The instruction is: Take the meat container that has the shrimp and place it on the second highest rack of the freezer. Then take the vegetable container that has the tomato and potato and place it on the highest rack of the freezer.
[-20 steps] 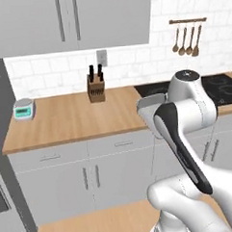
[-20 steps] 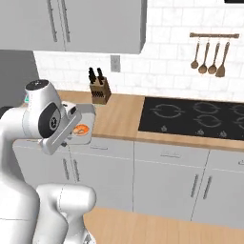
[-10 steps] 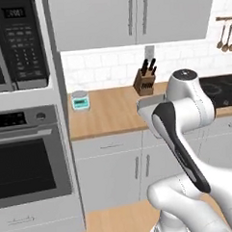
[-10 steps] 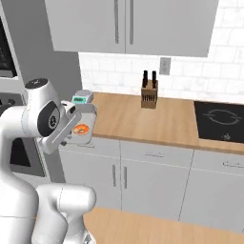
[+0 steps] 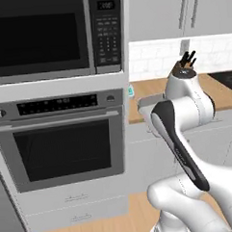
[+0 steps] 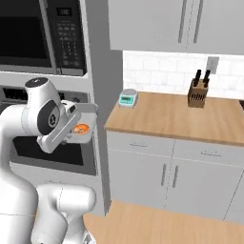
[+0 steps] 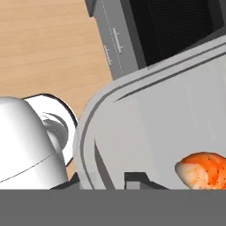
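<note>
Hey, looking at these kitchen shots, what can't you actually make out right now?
- Gripper: in the hand view, whether it is open or shut stays unclear; a plain grey band along the bottom covers most of it.
- Shrimp: cut off by the hand view's right edge.
- Meat container in the right base view: partly behind the arm.

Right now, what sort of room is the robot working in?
A home-style kitchen, rendered in simulation: a built-in oven beneath a microwave, a wooden counter with a knife block, and grey cabinets above.

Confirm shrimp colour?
Orange fading to pale pink-white, with dark specks; the shrimp shows best in the hand view.
</note>
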You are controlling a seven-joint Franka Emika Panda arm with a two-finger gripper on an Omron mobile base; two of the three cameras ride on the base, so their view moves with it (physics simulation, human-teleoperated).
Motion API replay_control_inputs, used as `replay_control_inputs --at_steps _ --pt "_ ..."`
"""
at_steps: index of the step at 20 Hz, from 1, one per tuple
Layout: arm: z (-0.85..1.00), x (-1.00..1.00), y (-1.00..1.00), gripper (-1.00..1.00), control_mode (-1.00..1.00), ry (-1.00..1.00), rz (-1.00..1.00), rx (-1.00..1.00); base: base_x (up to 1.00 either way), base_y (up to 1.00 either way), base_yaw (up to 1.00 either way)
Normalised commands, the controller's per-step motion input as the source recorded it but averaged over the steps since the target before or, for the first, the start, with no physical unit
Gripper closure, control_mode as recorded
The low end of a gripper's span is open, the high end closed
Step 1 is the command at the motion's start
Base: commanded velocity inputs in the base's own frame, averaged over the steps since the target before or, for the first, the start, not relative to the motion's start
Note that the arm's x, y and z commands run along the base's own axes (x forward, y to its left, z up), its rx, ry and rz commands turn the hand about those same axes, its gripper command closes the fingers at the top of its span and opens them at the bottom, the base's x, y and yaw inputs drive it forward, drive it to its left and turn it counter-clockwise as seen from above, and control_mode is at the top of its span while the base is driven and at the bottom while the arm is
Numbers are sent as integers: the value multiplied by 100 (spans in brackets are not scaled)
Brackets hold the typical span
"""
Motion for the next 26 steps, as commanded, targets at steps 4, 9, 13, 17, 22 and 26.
replay_control_inputs --at_steps 4,9,13,17,22,26 --pt "0 0 0 100 100 0 0 0 -10 100 0" --pt "0 0 0 100 100 0 0 0 0 100 0" --pt "0 0 0 100 100 0 0 0 0 100 0" --pt "0 0 0 100 100 0 0 0 0 100 0" --pt "0 0 0 100 100 0 0 0 0 100 0" --pt "0 0 0 100 100 0 0 0 0 100 0"
